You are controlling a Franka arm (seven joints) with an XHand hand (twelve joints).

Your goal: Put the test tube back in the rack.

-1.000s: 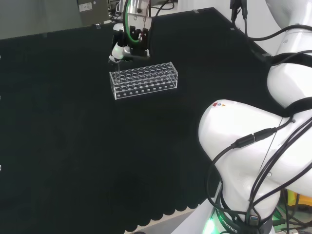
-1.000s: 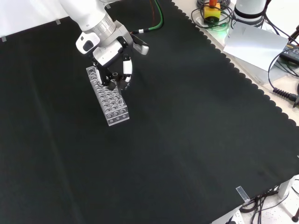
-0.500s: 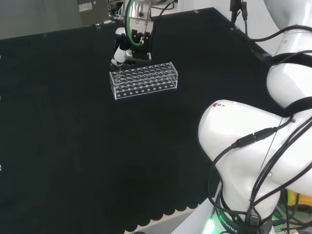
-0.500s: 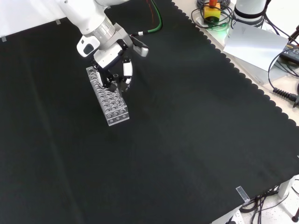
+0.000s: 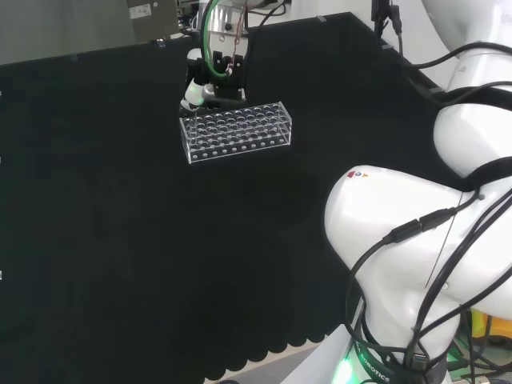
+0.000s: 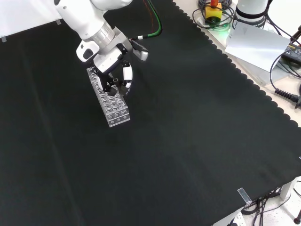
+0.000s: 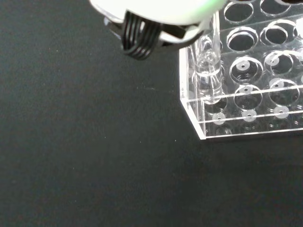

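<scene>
Hand [image 6: 114,70] above rack [image 6: 109,100] end, test tube [image 7: 209,71] below palm.

A black cloth [image 6: 188,141] covers the bench, its near edge cut in scallops [image 5: 264,352] in the head view. In the front view, past the cloth's right edge, a grey sheet [image 6: 256,44] lies on the pale bench top, with black cables [image 6: 287,94] trailing beside it and a yellow box with a red button [image 6: 213,10] near the top. A small clear tab [image 6: 243,194] sits at the cloth's lower right corner. A green cable [image 6: 157,23] crosses the cloth's top.
</scene>
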